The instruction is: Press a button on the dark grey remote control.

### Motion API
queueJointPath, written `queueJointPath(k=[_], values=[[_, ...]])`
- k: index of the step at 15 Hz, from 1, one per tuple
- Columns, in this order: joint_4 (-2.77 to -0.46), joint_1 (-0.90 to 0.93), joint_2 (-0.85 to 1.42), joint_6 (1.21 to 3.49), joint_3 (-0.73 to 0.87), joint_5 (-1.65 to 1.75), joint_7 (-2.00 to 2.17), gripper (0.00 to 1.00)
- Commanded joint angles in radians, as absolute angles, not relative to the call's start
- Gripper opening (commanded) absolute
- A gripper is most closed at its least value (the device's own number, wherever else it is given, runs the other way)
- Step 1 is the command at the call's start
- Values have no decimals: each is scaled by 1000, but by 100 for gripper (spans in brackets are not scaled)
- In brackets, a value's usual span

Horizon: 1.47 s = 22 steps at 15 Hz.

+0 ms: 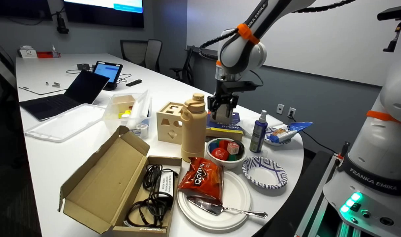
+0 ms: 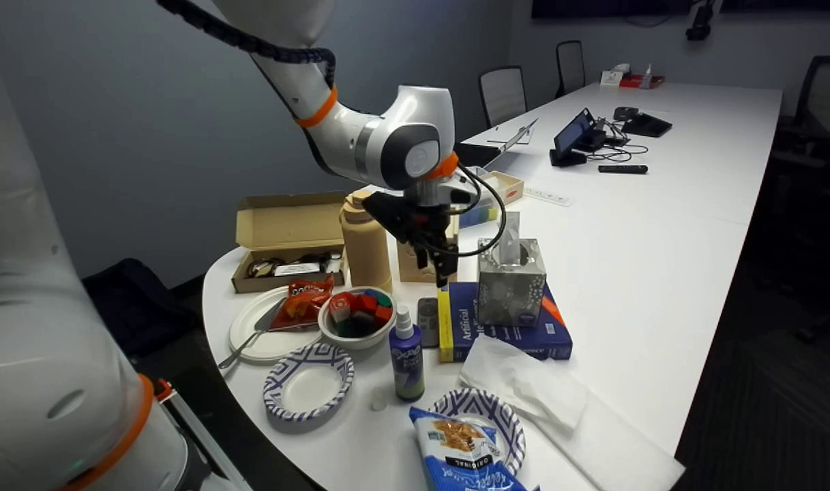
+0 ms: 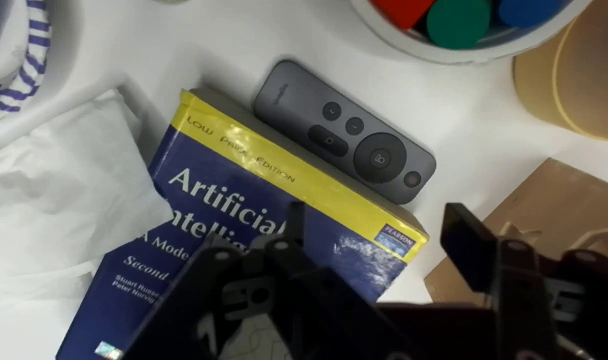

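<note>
The dark grey remote control (image 3: 304,107) lies flat on the table along the yellow spine edge of a thick blue book. Its round pad and several small buttons face up in the wrist view. It also shows in an exterior view (image 2: 427,314), between the book and the spray bottle. It is hidden in the remaining exterior view. My gripper (image 3: 376,220) is open and empty, with its fingers apart above the book's corner. In both exterior views the gripper (image 1: 222,104) (image 2: 434,266) hangs above table level, near the book and the wooden shape box, not touching the remote.
The blue book (image 2: 466,341) carries a tissue box (image 2: 512,290). A spray bottle (image 2: 408,368), a bowl of blocks (image 2: 357,341), a tan bottle (image 2: 367,249) and a wooden shape box (image 1: 169,123) stand close around. A black remote (image 2: 623,169) lies farther back.
</note>
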<state>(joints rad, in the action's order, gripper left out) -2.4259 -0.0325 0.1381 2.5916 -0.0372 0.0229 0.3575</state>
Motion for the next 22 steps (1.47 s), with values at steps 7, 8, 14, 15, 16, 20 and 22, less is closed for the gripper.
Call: queueJointPath(k=[7, 8, 14, 15, 16, 20, 22], values=[[-2348, 8, 266, 2575, -25, -124, 357, 0], [-2350, 10, 271, 2577, -26, -135, 358, 0], [-2344, 29, 315, 2607, -31, -172, 358, 0], [-2342, 33, 320, 2609, -30, -173, 362, 0], [-2340, 36, 325, 2610, -29, -174, 362, 0], [-2340, 55, 342, 2656, -18, -153, 379, 0], [-2337, 66, 350, 2674, -4, -139, 394, 0]])
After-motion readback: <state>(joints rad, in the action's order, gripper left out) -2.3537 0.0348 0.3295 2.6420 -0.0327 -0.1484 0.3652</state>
